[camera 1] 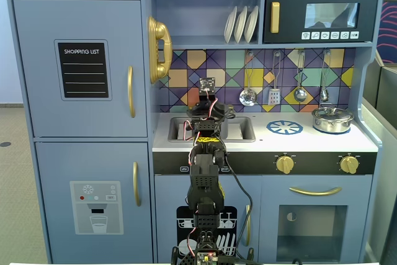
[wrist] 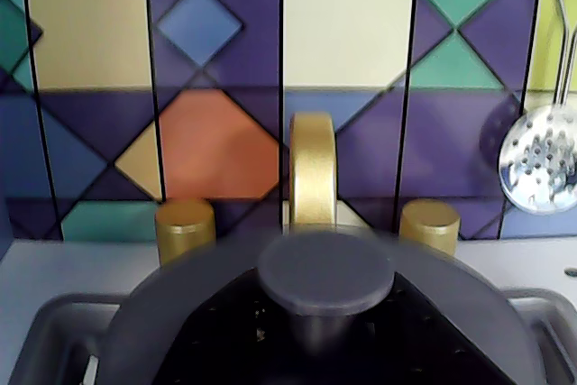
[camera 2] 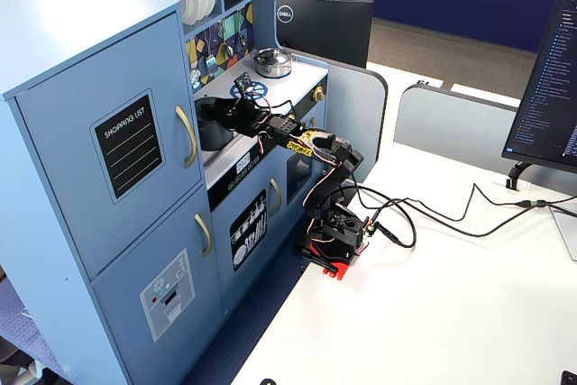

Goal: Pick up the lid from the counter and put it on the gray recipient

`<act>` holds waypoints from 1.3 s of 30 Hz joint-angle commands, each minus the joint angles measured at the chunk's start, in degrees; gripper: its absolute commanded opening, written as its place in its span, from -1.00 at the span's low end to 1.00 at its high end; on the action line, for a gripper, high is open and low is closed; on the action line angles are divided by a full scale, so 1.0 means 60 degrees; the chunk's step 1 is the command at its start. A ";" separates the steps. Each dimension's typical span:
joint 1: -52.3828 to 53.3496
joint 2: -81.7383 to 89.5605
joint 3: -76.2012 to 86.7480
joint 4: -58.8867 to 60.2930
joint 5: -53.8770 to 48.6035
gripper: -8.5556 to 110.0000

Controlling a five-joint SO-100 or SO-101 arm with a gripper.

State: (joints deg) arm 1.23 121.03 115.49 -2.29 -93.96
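Wrist view: lid (wrist: 325, 274) filling the lower frame, round knob facing the camera, dark gray rim arcing across the bottom above the sink (wrist: 54, 335). Tool fingers not visible, so cannot tell how far apart. Gold faucet (wrist: 313, 169) upright just behind the knob, with a gold tap (wrist: 185, 228) at left and another gold tap (wrist: 429, 224) at right. Patterned tile wall (wrist: 216, 60) behind, and a hanging slotted spoon (wrist: 539, 158) at the right edge. Fixed view from the front: arm (camera 1: 205, 172) reaching up from the base into the sink (camera 1: 239, 130) of the toy kitchen, tool (camera 1: 206, 118) hidden behind wrist and wires, grip unreadable. Lid and gray pot not made out. Silver pot (camera 1: 332, 119) with its own lid on the right burner, blue burner print (camera 1: 285, 128) between it and the sink. Fixed view from the side: arm (camera 2: 311, 155) stretched from the white table (camera 2: 433, 313) toward the counter, tool (camera 2: 224, 113) at the top of the gray pot (camera 2: 213, 127) standing in the sink area. Lid not distinguishable from the pot's rim. Silver pot (camera 2: 271, 61) farther back on the counter. Monitor (camera 2: 325, 29) behind the kitchen.
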 commanded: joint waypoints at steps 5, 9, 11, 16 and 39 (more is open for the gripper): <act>-0.0190 0.0366 0.0073 -0.0308 -0.0073 -0.86; -0.0146 0.0645 0.0059 0.0264 -0.0103 -0.66; -0.0161 0.0967 0.0044 0.0820 0.0234 -0.56; -0.0278 0.2314 -0.0088 0.3032 0.0630 -0.52; -0.0483 0.7939 0.6328 1.0635 0.2446 -0.86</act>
State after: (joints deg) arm -1.14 163.30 146.78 62.93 -81.30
